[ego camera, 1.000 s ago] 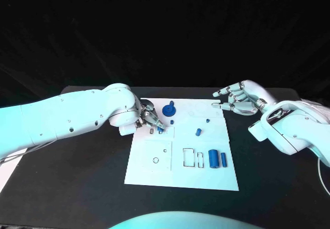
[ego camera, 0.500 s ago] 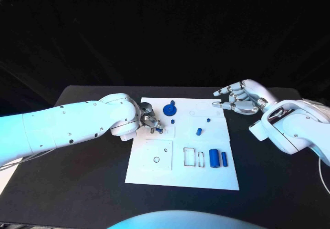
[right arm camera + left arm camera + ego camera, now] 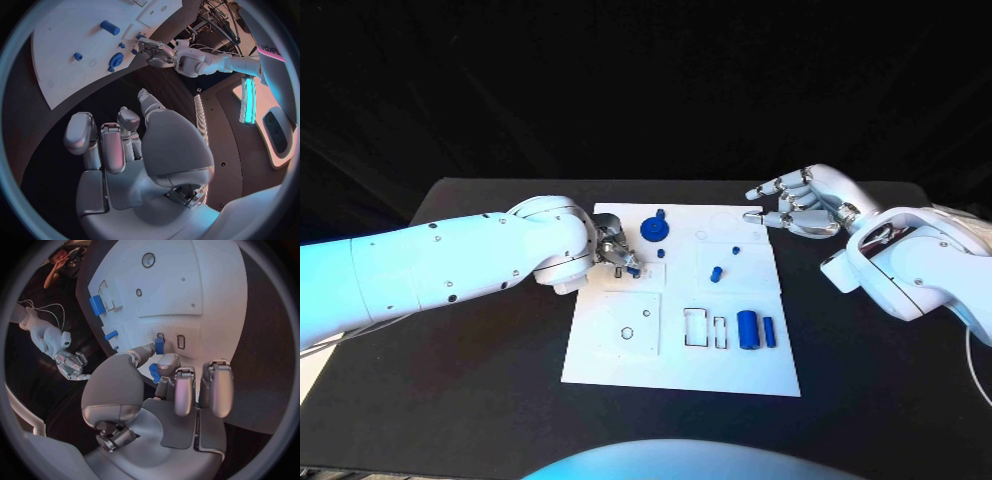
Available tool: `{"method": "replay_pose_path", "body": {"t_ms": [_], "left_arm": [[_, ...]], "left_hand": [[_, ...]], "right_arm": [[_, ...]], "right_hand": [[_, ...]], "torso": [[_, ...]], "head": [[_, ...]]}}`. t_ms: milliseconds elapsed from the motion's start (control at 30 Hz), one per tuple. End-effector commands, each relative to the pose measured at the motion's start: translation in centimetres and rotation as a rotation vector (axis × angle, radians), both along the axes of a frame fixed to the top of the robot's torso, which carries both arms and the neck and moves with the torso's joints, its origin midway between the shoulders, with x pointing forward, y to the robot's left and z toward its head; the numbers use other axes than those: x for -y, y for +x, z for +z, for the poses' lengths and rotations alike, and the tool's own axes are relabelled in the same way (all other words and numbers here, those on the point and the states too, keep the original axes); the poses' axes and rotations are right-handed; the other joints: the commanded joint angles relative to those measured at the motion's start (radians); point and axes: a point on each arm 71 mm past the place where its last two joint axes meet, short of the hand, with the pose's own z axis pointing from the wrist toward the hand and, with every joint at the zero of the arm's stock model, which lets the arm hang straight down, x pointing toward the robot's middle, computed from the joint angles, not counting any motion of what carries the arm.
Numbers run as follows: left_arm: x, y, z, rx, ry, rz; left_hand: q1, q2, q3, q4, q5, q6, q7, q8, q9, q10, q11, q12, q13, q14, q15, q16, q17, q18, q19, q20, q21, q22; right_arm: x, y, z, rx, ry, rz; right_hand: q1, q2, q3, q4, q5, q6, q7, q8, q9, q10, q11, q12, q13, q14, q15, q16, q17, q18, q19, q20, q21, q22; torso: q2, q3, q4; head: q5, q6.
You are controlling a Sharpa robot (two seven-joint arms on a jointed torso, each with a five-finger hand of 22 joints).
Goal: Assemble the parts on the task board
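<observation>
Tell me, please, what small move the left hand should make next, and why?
Probably lower the small blue piece straight down into the slot on the white board. The left hand pinches this piece at its fingertips, right over the little rectangular slots near the board's left edge. The right hand hangs open beside the board, holding nothing.

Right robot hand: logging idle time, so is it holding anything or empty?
Empty. The right robot hand hovers by the board's far corner, fingers apart, nothing between them.
</observation>
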Motion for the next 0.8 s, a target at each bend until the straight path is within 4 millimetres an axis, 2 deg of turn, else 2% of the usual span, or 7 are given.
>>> {"method": "replay_pose_path", "body": {"t_ms": [33, 233, 300, 333, 367, 433, 800], "left_arm": [[0.31, -0.05, -0.05, -0.003, 0.025, -0.030], [0.54, -0.13, -0.11, -0.014, 0.032, -0.045], [0.54, -0.15, -0.14, -0.019, 0.035, -0.049], [0.53, -0.16, -0.15, -0.020, 0.037, -0.050], [0.51, -0.16, -0.17, -0.022, 0.038, -0.052], [0.50, -0.16, -0.20, -0.027, 0.041, -0.055], [0.43, -0.14, -0.33, -0.044, 0.055, -0.067]], "left_hand": [[0.000, 0.013, 0.154, -0.146, 0.006, 0.000, -0.007, 0.006, 0.002, 0.006, -0.003, 0.005, 0.001, 0.103, -0.004, 0.003, 0.263, -0.004, 0.041, -0.005, -0.002, 0.147], [-0.001, 0.013, 0.156, -0.147, 0.008, 0.000, -0.007, 0.007, 0.002, 0.009, -0.003, 0.008, 0.004, 0.103, -0.004, 0.003, 0.263, -0.005, 0.041, -0.005, -0.002, 0.148], [-0.002, 0.012, 0.157, -0.149, 0.011, 0.001, -0.007, 0.007, 0.004, 0.010, -0.003, 0.009, 0.004, 0.103, -0.004, 0.003, 0.263, -0.005, 0.042, -0.006, -0.001, 0.149], [-0.004, 0.010, 0.159, -0.150, 0.019, 0.001, -0.008, 0.008, 0.005, 0.011, -0.003, 0.009, 0.005, 0.103, -0.004, 0.003, 0.263, -0.005, 0.042, -0.006, -0.001, 0.150], [-0.010, 0.005, 0.161, -0.152, 0.049, 0.003, -0.008, 0.010, 0.009, 0.012, -0.004, 0.009, 0.004, 0.103, -0.005, 0.003, 0.263, -0.005, 0.043, -0.007, -0.001, 0.151], [-0.014, 0.002, 0.162, -0.154, 0.063, 0.004, -0.008, 0.011, 0.012, 0.013, -0.004, 0.009, 0.005, 0.103, -0.005, 0.003, 0.263, -0.006, 0.043, -0.007, 0.000, 0.152], [-0.016, 0.001, 0.163, -0.155, 0.069, 0.005, -0.009, 0.012, 0.013, 0.015, -0.005, 0.011, 0.007, 0.103, -0.005, 0.003, 0.263, -0.006, 0.045, -0.007, 0.001, 0.154]], "right_arm": [[-0.20, -0.09, -0.04, -0.003, -0.003, 0.015], [-0.21, -0.09, -0.06, -0.005, -0.004, 0.016], [-0.22, -0.11, -0.06, -0.006, -0.004, 0.017], [-0.22, -0.11, -0.06, -0.006, -0.004, 0.017], [-0.21, -0.12, -0.06, -0.006, -0.004, 0.017], [-0.20, -0.13, -0.06, -0.007, -0.005, 0.017], [-0.20, -0.15, -0.06, -0.008, -0.005, 0.018]], "right_hand": [[0.008, -0.002, -0.006, 0.001, 0.007, 0.008, 0.001, 0.005, 0.001, -0.007, -0.001, -0.003, -0.001, 0.050, 0.001, -0.003, 0.017, 0.016, -0.007, -0.003, -0.007, -0.001], [0.008, -0.002, -0.006, 0.001, 0.007, 0.008, 0.001, 0.005, 0.001, -0.007, -0.001, -0.003, -0.001, 0.050, 0.001, -0.003, 0.017, 0.016, -0.007, -0.003, -0.007, -0.001], [0.008, -0.002, -0.006, 0.001, 0.007, 0.008, 0.001, 0.005, 0.001, -0.007, -0.001, -0.003, -0.001, 0.050, 0.001, -0.003, 0.017, 0.016, -0.007, -0.003, -0.007, -0.001], [0.008, -0.002, -0.006, 0.001, 0.007, 0.008, 0.001, 0.005, 0.001, -0.007, -0.001, -0.003, -0.001, 0.050, 0.001, -0.003, 0.017, 0.016, -0.007, -0.003, -0.007, -0.001], [0.008, -0.002, -0.006, 0.001, 0.007, 0.008, 0.001, 0.005, 0.001, -0.007, -0.001, -0.003, -0.001, 0.050, 0.001, -0.003, 0.017, 0.016, -0.007, -0.003, -0.007, -0.001], [0.008, -0.002, -0.006, 0.001, 0.007, 0.008, 0.001, 0.005, 0.001, -0.007, -0.001, -0.003, -0.001, 0.050, 0.001, -0.003, 0.017, 0.016, -0.007, -0.003, -0.007, -0.001], [0.008, -0.002, -0.006, 0.001, 0.007, 0.008, 0.001, 0.005, 0.001, -0.007, -0.001, -0.003, -0.001, 0.050, 0.001, -0.003, 0.017, 0.016, -0.007, -0.003, -0.007, -0.001]], "torso": [[0.000, -0.0004, -0.0009], [0.000, 0.0001, -0.0006], [0.000, 0.0001, -0.0006], [0.000, 0.0001, -0.0007], [0.000, 0.0003, -0.0007], [0.000, 0.0004, 0.0010], [0.000, -0.0001, -0.0003]], "head": [[0.000, -0.002], [-0.002, -0.003], [0.002, -0.004], [0.002, -0.005], [0.003, -0.005], [0.000, -0.005], [0.001, -0.007]]}}
